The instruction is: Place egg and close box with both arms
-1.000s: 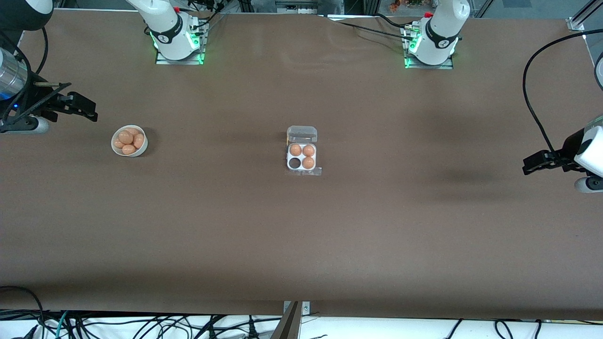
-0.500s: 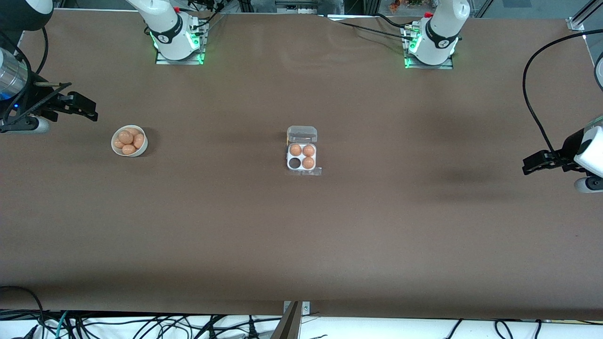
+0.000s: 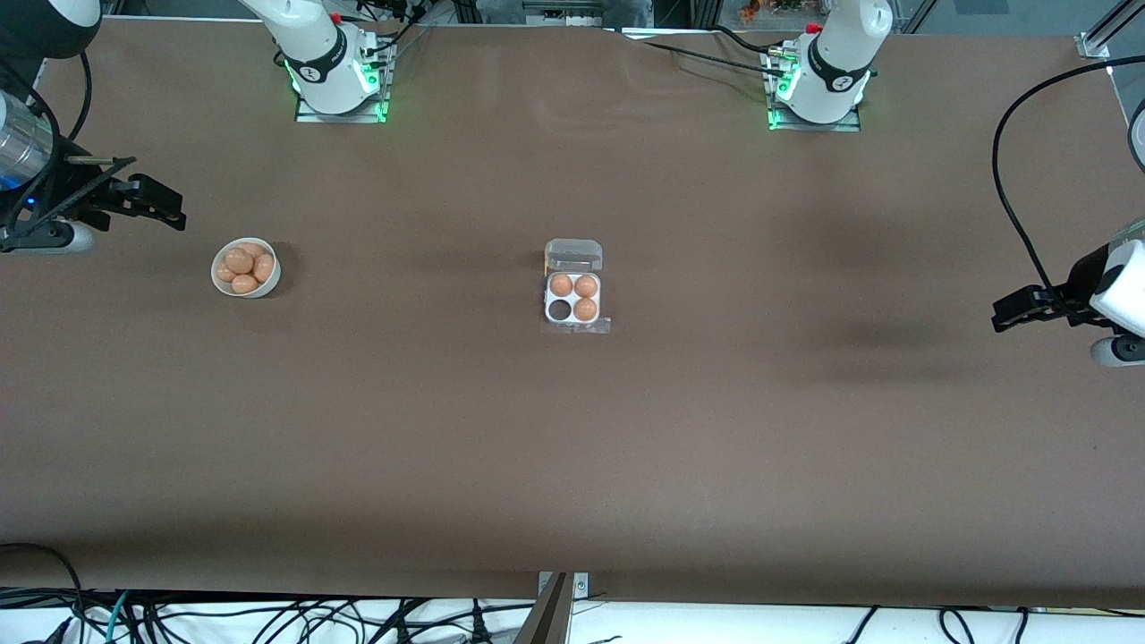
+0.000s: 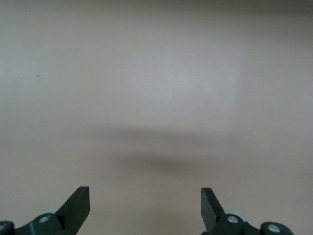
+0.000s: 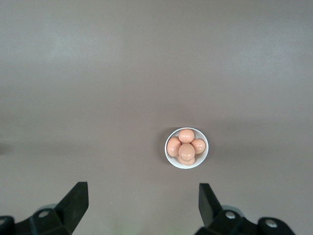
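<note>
Egg carton, aka the box (image 3: 573, 298), sits mid-desk with its clear lid (image 3: 573, 255) flipped open at 12 o'clock of the white tray. Three of the four cells hold eggs; the 7 o'clock cell is dark and bare. The spare eggs (image 3: 244, 268) are piled in a round white bowl (image 3: 220, 277) down toward my right arm's end of the desk, well apart from the box, at about its 9 o'clock in the front view.

My right tool (image 3: 165, 210) hangs in the air over bare desk near that bowl, roughly at its 10 o'clock, fingers (image 5: 74, 200) spread wide and gripping nothing; its wrist cam looks down on the bowl (image 5: 173, 160) with the eggs (image 5: 186, 150) heaped in it.

My left tool (image 3: 1015, 311) hovers over bare desk (image 4: 156, 98) at my left arm's end, well apart from the box, also released, fingers (image 4: 78, 204) apart with only brown desk between them
</note>
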### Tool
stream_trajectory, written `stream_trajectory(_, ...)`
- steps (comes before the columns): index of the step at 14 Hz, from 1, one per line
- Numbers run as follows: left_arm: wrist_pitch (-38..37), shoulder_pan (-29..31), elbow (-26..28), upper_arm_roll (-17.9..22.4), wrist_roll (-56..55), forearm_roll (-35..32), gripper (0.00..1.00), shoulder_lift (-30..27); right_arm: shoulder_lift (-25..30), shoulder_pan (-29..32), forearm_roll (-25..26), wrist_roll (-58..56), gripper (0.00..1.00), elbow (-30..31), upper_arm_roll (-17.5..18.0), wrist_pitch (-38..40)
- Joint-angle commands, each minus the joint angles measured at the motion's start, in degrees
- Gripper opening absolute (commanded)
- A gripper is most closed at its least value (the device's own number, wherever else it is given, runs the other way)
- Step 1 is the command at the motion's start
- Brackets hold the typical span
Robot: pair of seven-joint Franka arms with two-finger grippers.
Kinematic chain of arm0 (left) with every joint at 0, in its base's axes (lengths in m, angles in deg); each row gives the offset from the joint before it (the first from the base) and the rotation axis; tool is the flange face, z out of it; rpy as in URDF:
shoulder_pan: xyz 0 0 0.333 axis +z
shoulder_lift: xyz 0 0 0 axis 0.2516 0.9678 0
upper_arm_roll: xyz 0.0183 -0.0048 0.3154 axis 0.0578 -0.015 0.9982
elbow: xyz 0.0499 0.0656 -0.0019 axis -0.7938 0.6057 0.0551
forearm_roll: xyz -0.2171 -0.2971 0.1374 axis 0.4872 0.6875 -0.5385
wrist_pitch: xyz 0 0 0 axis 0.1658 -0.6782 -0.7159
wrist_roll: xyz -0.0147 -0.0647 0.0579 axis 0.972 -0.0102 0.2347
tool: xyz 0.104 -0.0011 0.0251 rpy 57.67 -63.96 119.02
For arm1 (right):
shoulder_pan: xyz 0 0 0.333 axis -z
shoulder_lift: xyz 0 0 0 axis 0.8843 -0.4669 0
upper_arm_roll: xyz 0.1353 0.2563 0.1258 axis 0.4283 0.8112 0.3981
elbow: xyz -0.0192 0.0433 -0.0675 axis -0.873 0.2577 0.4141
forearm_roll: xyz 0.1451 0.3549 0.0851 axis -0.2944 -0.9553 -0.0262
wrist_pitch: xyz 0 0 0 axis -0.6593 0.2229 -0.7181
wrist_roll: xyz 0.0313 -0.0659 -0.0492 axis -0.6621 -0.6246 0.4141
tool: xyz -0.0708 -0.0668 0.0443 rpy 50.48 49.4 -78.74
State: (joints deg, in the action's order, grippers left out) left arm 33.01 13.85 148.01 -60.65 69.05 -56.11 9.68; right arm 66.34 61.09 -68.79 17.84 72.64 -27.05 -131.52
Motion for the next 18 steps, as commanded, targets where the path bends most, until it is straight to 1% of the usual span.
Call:
stream_trajectory(1, -1.08, 0.01, -1.35, 0.07, 0.72, 1.07, 1.0, 0.43, 0.73, 0.28, -0.19, 0.24, 1.0, 0.37, 0.21, 0.56)
stream_trajectory(10, -1.08, -0.07, -1.35, 0.07, 0.72, 1.07, 1.0, 0.43, 0.73, 0.28, -0.19, 0.33, 1.0, 0.98, 0.21, 0.56)
stream_trajectory(18, -1.08, -0.16, -1.35, 0.07, 0.72, 1.07, 1.0, 0.43, 1.6, 0.28, -0.19, 0.24, 1.0, 8.09, 0.3, -6.02)
